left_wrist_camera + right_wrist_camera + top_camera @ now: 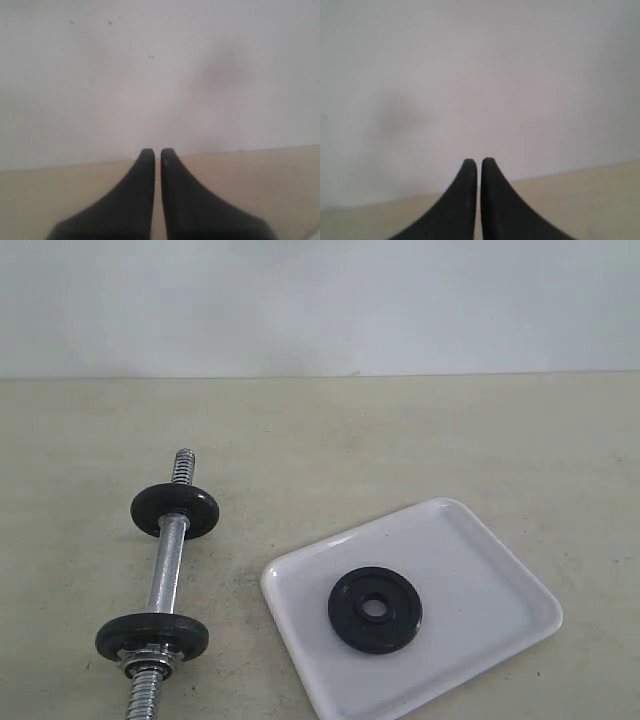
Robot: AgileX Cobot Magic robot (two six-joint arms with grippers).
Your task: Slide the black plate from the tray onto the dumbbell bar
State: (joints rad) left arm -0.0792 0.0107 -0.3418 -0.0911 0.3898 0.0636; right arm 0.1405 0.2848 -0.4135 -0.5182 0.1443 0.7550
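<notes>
A black plate (375, 609) with a central hole lies flat in the white tray (480, 570) at the front right of the table. To the left lies the dumbbell bar (167, 565), silvery, with two more black discs on it: one at its far end (174, 510) and one at its near end (152, 638) beside a metal nut. Neither arm shows in the exterior view. My left gripper (157, 152) is shut and empty, pointing at a pale wall above the table edge. So is my right gripper (478, 162), shut with nothing between its fingers.
The beige tabletop (420, 440) runs back to a plain pale wall (320, 300). Bare table lies between the bar and the tray and behind both.
</notes>
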